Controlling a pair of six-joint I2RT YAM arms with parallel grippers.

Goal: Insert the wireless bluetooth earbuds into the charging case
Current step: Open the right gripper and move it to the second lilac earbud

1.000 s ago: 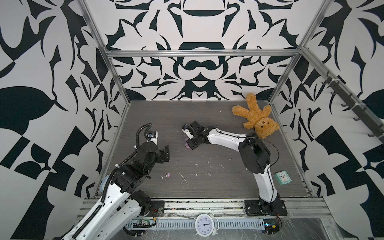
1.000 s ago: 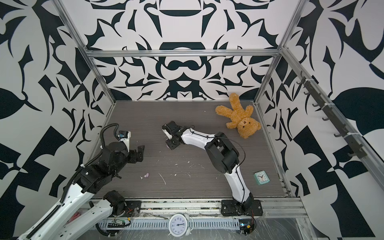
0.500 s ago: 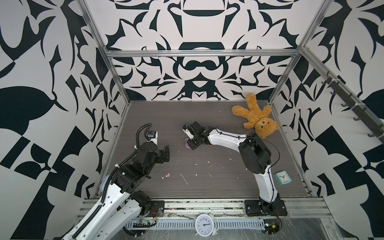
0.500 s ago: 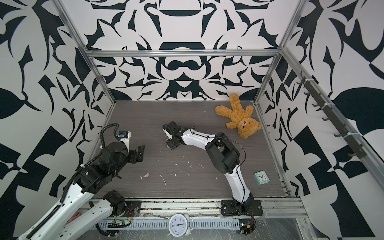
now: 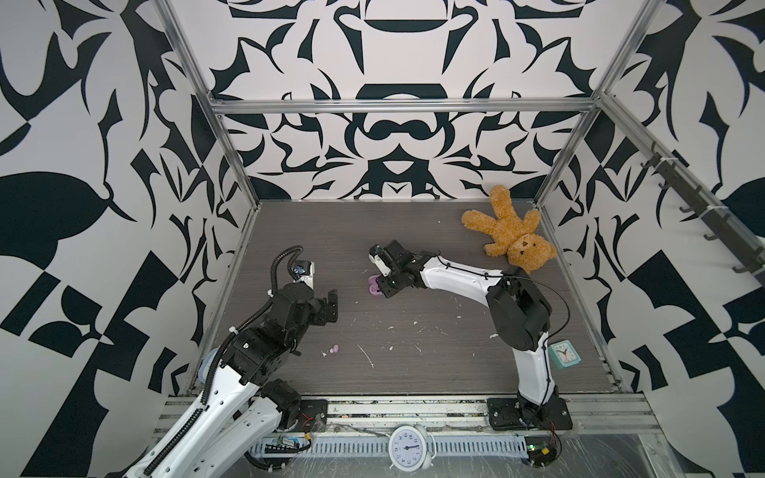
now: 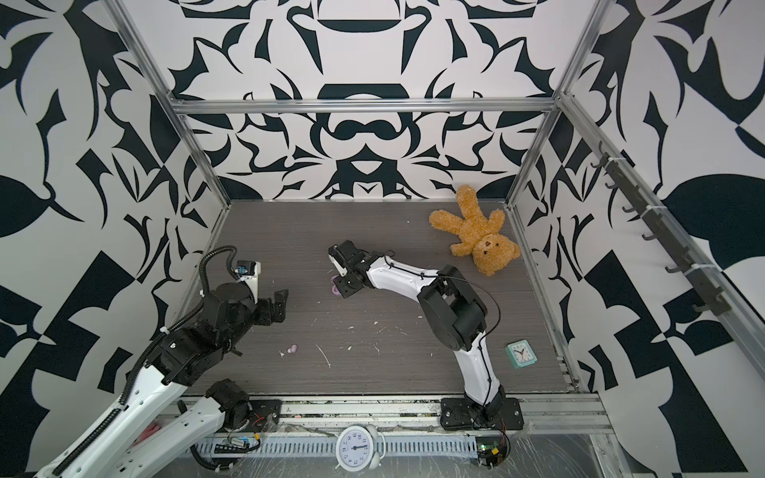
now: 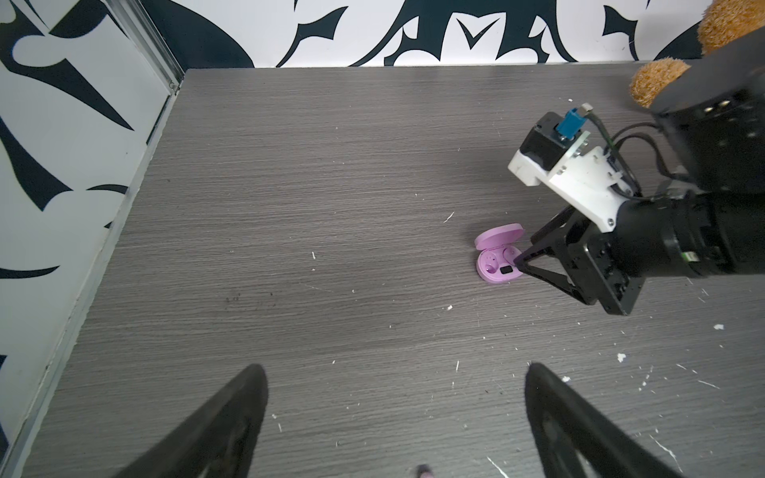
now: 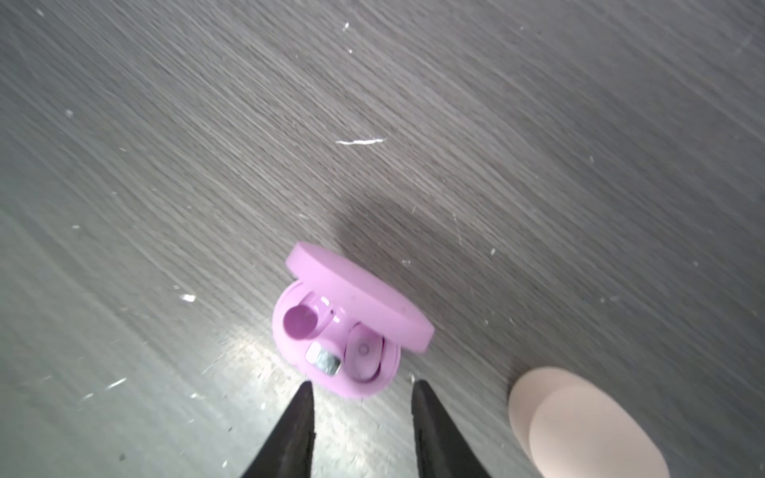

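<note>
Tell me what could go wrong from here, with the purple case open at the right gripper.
1. The right gripper hangs open right at the open purple charging case; a careless retreat could knock the case or tip its raised lid shut.
2. The peach case lies close beside that gripper and could be bumped.
3. The loose lilac earbud is tiny, among white scraps; a pick could flick it away.

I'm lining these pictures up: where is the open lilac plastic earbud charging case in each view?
Top view: lilac plastic charging case in the middle of the grey wood-grain table, at the right tool.
Top view: case at the same mid-table spot.
Left wrist: case at the right tool's tip.
Right wrist: case just beyond both tips, lid raised.
Shared landmark: the right tool.
</note>
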